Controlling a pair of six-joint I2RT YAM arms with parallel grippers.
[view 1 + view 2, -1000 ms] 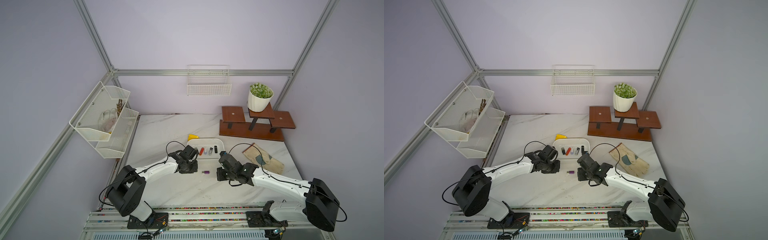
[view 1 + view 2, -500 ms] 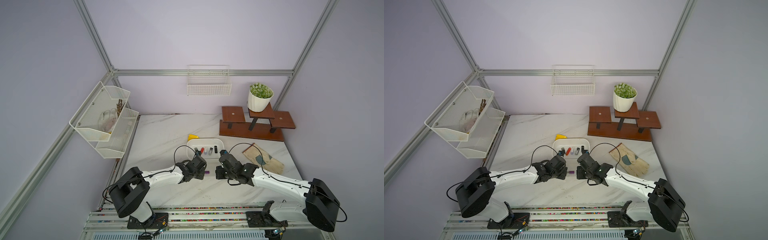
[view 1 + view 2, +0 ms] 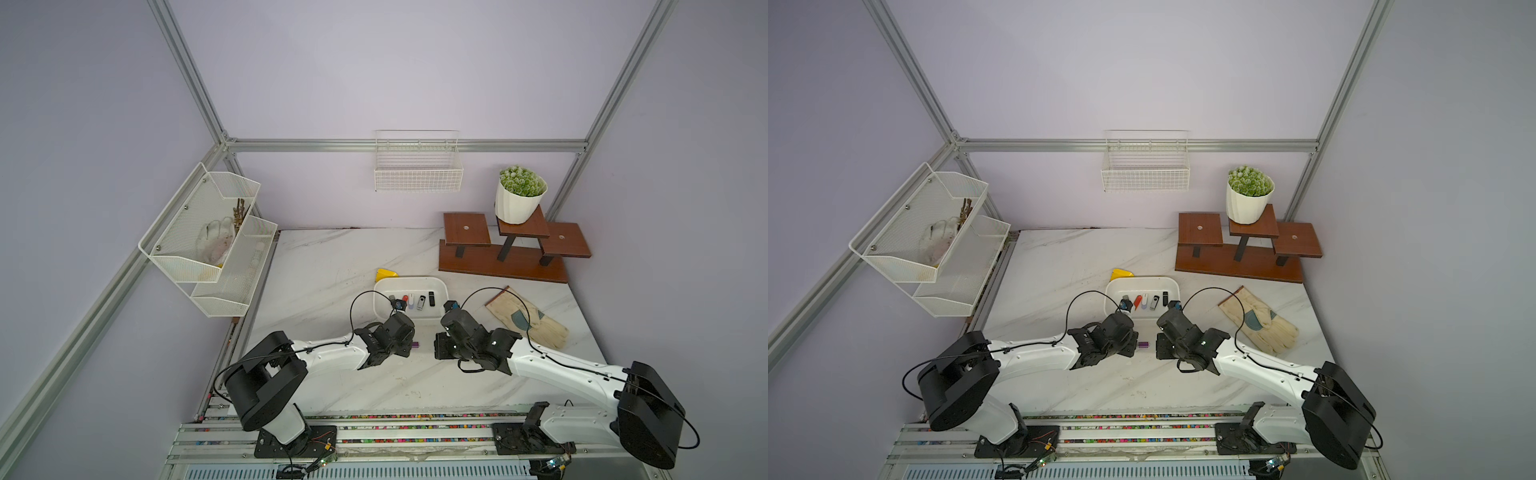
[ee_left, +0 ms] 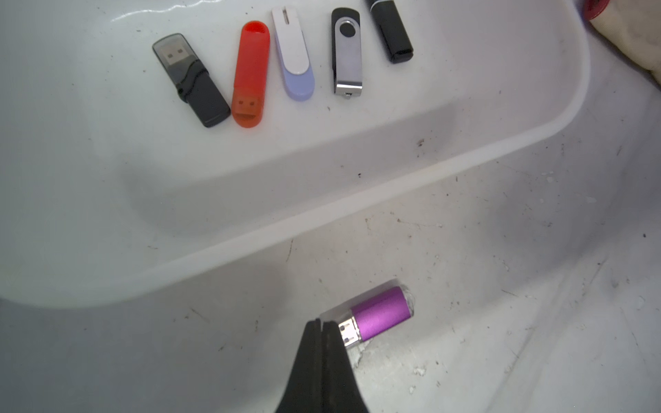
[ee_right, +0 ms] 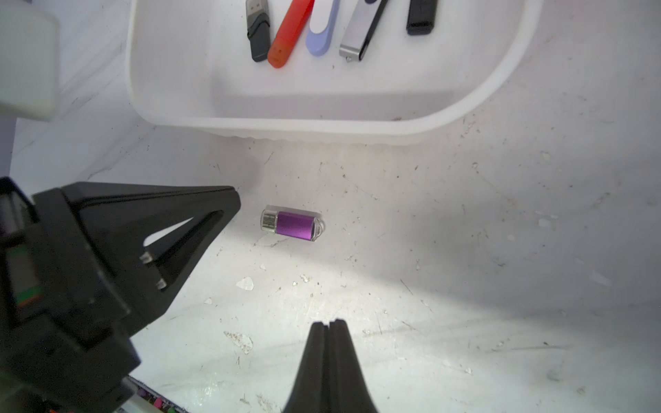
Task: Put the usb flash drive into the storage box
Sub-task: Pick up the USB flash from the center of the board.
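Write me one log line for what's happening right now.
purple flash drive: on table, outside storage box | left gripper: shut, tip beside drive | right gripper: shut, empty | box: five other drives inside

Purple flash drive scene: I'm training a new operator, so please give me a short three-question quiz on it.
1. True or false: the purple flash drive lies inside the storage box.
2. How many drives lie in the box? A three, B five, C seven.
3. Fill in: the left gripper and right gripper are both ____.
Key: 1 false, it lies on the table beside the box; 2 B; 3 shut.
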